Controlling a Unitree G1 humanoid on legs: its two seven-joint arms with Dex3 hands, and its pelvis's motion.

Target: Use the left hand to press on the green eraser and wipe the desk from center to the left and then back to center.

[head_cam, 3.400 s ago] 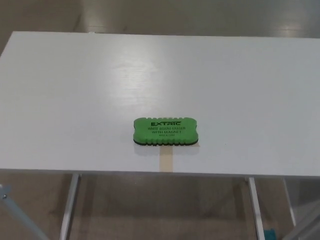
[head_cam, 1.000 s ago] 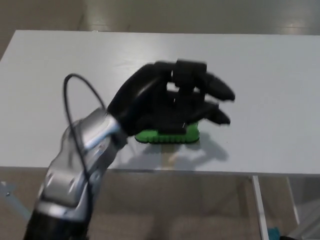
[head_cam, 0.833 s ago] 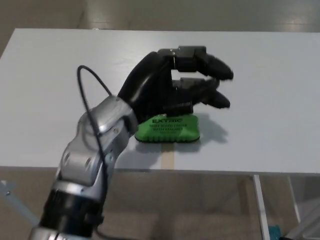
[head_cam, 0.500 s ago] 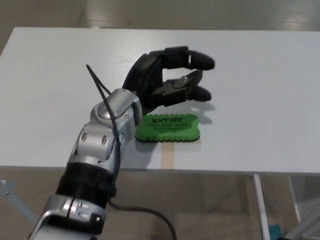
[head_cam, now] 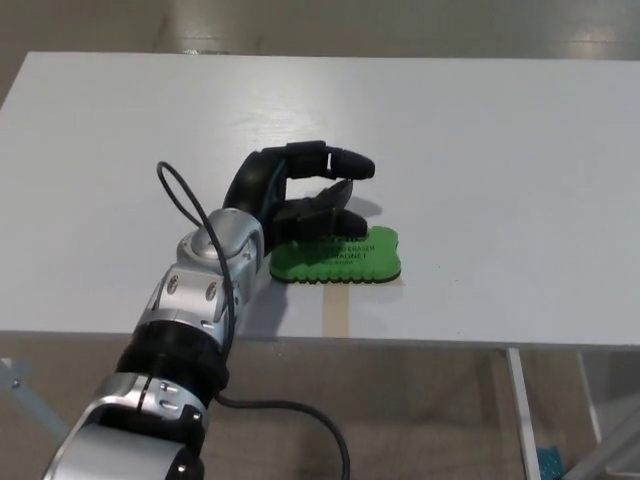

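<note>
Silver casing covers the left forearm, which comes up from below the worktop's near edge on the left side, with a black cable looping off it. At its end the left hand [head_cam: 295, 195] lies low over the worktop [head_cam: 520, 170], its black fingers [head_cam: 335, 163] spread and stretched toward the right, grasping nothing. The lower fingers overlap the far left part of the green eraser [head_cam: 340, 257]; whether they are already bearing down on it or only hovering just above cannot be told from this angle.

The green eraser lies flat near the middle of the worktop's near edge, printed side up, with a strip of tan tape [head_cam: 335, 313] running from under it to that edge.

As a judgement, the step in hand is the placing of the palm on the eraser, before any wiping. The hand seems set a little far and to the left of the eraser's middle, so the next move likely calls for settling squarely on top and pressing down firmly, then sliding toward the left edge.

No containers are on the worktop. The right hand does not show.
</note>
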